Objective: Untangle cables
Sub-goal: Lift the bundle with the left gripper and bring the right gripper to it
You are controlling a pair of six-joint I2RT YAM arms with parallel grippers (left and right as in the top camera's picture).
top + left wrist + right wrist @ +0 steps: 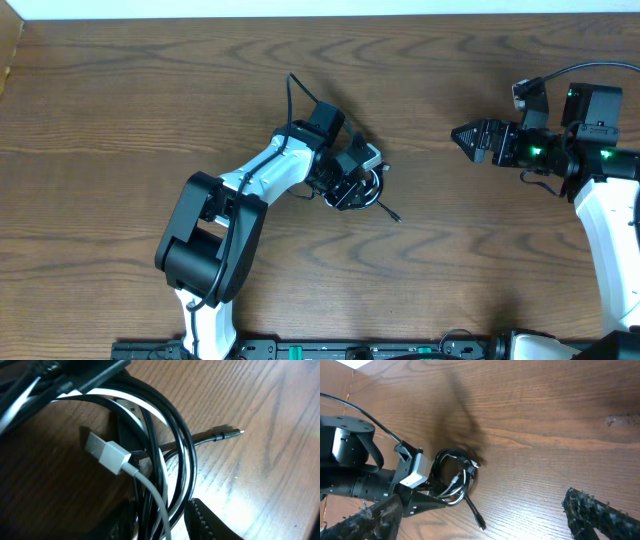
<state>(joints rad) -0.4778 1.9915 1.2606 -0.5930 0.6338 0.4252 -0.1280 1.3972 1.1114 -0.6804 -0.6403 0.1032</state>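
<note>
The cables [362, 188] lie as one tangled loop on the wooden table [480, 260], right of centre. Up close, the black cable [175, 415] coils around the white cable [150, 490]. The white USB plug [107, 452] lies on the loop, and a black plug end [227, 435] sticks out onto bare wood. My left gripper [160, 520] is on the bundle with several strands of both cables between its fingers; the right fingertip [210, 522] touches the black loop. My right gripper [462, 135] hovers far right, wide open and holding nothing, facing the cables [455, 477].
The left arm [215, 235] stretches from the front edge up to the bundle. A thicker black robot wire [291, 100] arcs over its wrist. The right arm base [615, 230] stands at the right edge. A dark rail [300, 350] runs along the front.
</note>
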